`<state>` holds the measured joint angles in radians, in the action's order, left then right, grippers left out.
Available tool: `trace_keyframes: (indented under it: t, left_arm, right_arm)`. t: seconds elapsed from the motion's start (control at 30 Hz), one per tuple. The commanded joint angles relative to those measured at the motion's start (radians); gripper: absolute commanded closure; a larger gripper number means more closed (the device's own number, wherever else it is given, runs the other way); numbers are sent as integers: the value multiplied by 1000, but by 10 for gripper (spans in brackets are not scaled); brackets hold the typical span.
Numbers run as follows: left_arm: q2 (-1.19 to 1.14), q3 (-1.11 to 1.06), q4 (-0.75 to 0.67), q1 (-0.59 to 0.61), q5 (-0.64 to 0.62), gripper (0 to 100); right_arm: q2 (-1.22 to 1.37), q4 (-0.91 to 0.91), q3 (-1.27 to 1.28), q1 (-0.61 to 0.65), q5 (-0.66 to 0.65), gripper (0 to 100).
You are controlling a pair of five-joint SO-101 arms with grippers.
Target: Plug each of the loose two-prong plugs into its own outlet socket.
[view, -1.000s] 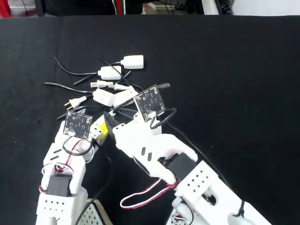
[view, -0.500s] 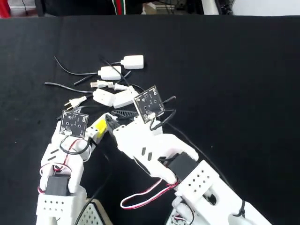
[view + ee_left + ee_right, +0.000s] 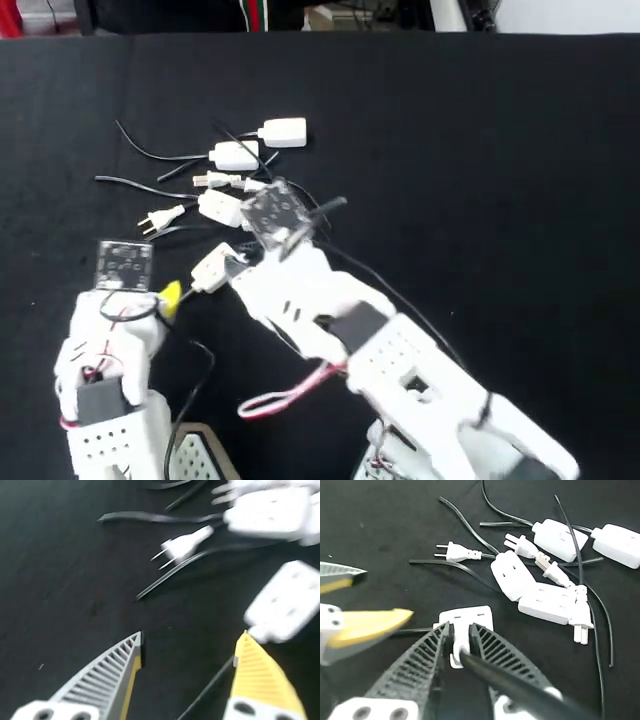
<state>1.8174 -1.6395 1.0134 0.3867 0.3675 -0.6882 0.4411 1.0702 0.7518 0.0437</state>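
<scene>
Watching my left arm (image 3: pixel 100 355) and right arm (image 3: pixel 310 295): white shells, perforated bases, red-and-white wire loops. Left tool (image 3: pixel 192 634) has one grey ribbed finger and one yellow; right tool (image 3: pixel 460 625) has both grey.

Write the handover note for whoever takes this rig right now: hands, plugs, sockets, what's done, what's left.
Right hand: shut on a white plug that is in an outlet socket.
Left hand: open, empty, beside that socket.
A loose plug lies with prongs bare near the other sockets.
Done: one plug seated in a socket.
Left: every other plug into its socket.
</scene>
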Motion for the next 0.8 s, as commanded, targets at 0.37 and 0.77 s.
trace_keyframes:
  t: [0.37, 0.77]
  left_arm:
    - [9, 18, 143, 110, 133, 707]
    - [9, 5, 155, 110, 166, 707]
  right_arm:
    - [452, -78, -303, -37, -199, 987]
    - [596, -193, -369, -75, -204, 987]
